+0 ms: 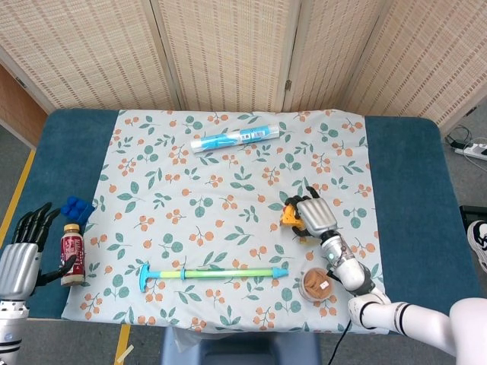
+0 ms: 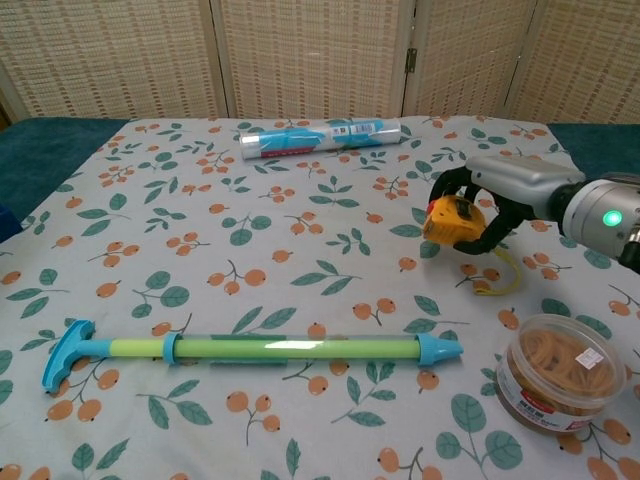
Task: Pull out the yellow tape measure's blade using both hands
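- We see a yellow tape measure in our silver right hand.
- Our worktop is teal under a white cloth with orange berries and green leaves.
- The pump is green with blue ends.

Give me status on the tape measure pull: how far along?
Done: the right hand grips the yellow tape measure, which looks tilted and lifted off the floral cloth, its yellow strap dangling. In hand: the left hand hovers at the left table edge beside the bottle, fingers spread, holding nothing. Left: bring that hand across, catch the blade tip and draw it out; no blade shows yet.
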Robot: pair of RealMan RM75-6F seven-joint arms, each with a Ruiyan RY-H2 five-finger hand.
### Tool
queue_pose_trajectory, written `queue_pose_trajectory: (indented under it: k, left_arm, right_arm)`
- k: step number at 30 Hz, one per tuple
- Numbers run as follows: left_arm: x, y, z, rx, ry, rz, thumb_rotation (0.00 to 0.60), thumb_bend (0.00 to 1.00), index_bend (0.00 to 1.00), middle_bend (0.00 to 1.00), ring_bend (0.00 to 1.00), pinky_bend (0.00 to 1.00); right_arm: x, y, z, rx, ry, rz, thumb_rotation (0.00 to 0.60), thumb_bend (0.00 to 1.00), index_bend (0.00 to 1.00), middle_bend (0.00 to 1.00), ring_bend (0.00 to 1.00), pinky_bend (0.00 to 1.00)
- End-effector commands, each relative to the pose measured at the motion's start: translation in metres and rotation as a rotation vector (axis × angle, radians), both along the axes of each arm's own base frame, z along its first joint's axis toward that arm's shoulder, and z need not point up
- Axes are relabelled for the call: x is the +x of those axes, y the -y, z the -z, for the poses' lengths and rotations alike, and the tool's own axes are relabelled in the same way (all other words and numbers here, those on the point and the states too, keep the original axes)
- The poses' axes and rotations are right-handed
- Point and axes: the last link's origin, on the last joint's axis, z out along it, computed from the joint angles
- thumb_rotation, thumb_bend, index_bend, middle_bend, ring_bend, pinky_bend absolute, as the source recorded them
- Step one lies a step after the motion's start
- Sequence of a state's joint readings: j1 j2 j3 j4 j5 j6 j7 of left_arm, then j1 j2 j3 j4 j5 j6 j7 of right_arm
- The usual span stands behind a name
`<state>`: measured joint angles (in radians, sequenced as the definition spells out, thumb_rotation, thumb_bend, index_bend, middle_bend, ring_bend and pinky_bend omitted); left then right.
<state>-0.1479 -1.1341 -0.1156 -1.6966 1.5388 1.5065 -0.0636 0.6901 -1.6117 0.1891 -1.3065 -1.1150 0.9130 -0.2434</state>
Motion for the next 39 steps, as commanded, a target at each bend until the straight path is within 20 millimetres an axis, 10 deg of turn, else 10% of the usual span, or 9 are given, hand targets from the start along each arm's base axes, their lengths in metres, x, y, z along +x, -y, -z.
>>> queue_pose_trajectory:
  k: [1, 18, 39]
  left_arm:
    - [0.02, -0.014, 0.01, -0.025, 0.027, 0.066, 0.6, 0.32, 0.12, 0.06, 0.05, 0.0]
    - [0.142, -0.08, 0.101, -0.231, 0.039, 0.314, 0.6, 0.31, 0.05, 0.06, 0.04, 0.0]
    - [0.177, -0.091, 0.149, -0.275, 0.035, 0.33, 0.6, 0.3, 0.05, 0.06, 0.03, 0.0]
  right_arm:
    - [0.005, -0.005, -0.008, -0.024, 0.102, 0.017, 0.6, 0.36, 0.52, 0.48, 0.35, 0.07]
    - [0.064, -0.029, 0.023, 0.023, 0.699, 0.084, 0.6, 0.36, 0.52, 0.48, 0.36, 0.07]
    - [0.09, -0.036, 0.064, 0.035, 0.828, 0.0, 0.6, 0.36, 0.52, 0.48, 0.36, 0.07]
